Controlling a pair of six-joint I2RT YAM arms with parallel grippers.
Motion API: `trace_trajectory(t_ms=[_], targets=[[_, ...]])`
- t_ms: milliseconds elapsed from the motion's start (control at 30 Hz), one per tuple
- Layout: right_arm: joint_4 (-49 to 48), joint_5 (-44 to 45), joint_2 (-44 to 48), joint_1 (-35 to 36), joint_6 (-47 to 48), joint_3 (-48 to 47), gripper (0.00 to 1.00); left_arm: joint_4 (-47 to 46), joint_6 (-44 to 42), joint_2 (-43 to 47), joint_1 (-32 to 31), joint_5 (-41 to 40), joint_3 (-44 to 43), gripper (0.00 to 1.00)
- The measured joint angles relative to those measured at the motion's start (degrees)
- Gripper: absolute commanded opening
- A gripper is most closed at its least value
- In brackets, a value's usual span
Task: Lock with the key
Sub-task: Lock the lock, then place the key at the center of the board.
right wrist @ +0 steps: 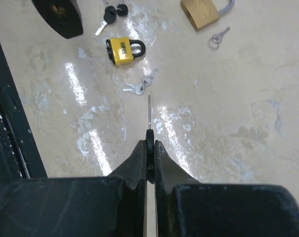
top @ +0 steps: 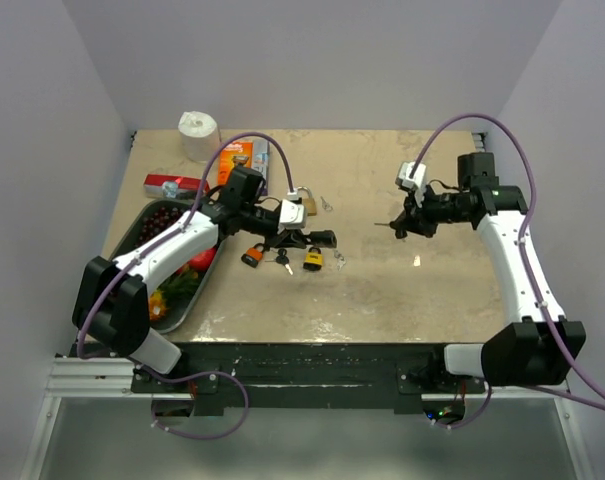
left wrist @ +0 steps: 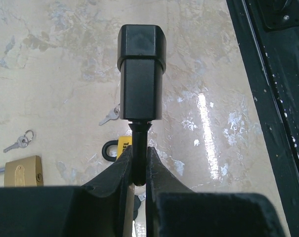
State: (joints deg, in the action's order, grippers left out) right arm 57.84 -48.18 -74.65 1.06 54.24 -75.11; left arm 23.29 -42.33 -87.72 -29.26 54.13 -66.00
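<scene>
My left gripper (top: 290,240) (left wrist: 139,159) is shut on the shackle of a black padlock (top: 317,240) (left wrist: 141,74) and holds it well above the table, body pointing right. The padlock also shows in the right wrist view (right wrist: 58,17) at the top left. My right gripper (top: 400,228) (right wrist: 149,148) is shut on the black head of a key (right wrist: 149,111). Its thin blade points left toward the padlock, with a clear gap between them.
A yellow padlock (top: 312,260) (right wrist: 122,51), an orange padlock (top: 252,257), a brass padlock (top: 294,205) (left wrist: 23,170) and loose keys (right wrist: 139,87) (top: 327,204) lie around the left gripper. A fruit tray (top: 142,225), tissue roll (top: 198,133) and boxes (top: 234,160) stand at the left.
</scene>
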Motion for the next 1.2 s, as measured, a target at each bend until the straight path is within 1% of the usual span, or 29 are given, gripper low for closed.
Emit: trace_trajectory(t_ms=[200,367,567,800,967,1100,1133,1200], targets=[[-0.68,5.49,-4.20,-0.70,-2.23,5.20,0.00,-0.15,0.48,-0.35,0.00,-0.46,0.00,0.00],[-2.14,8.74,-8.11,-0.74,-4.94,10.10,0.00,-2.47,2.93,-0.35,0.00,-0.94,0.00,0.00],[-4.57,12.07,-11.23,-0.74,-5.22,13.64,0.00,-4.46,4.44,-0.35,0.00,-1.31,0.26,0.00],[-7.74,14.67,-17.94,-2.16,-4.94,13.70,0.00,-4.74,5.05,-0.35,0.00,-1.57,0.26,0.00],[-9.27,16.55,-22.64,-3.45,-3.50,12.11,0.00,-4.55,5.03,-0.35,0.00,-1.66,0.26,0.00],[-9.84,16.83,-23.76,-4.13,-2.27,10.75,0.00,-4.35,5.01,-0.35,0.00,-1.68,0.28,0.00],[-10.10,17.18,-23.96,-4.15,-1.95,10.36,0.01,-4.35,5.01,-0.35,0.00,-1.68,0.28,0.00],[-10.82,17.33,-24.59,-4.33,-1.42,9.49,0.13,-4.35,5.01,-0.35,0.00,-1.68,0.31,0.00]])
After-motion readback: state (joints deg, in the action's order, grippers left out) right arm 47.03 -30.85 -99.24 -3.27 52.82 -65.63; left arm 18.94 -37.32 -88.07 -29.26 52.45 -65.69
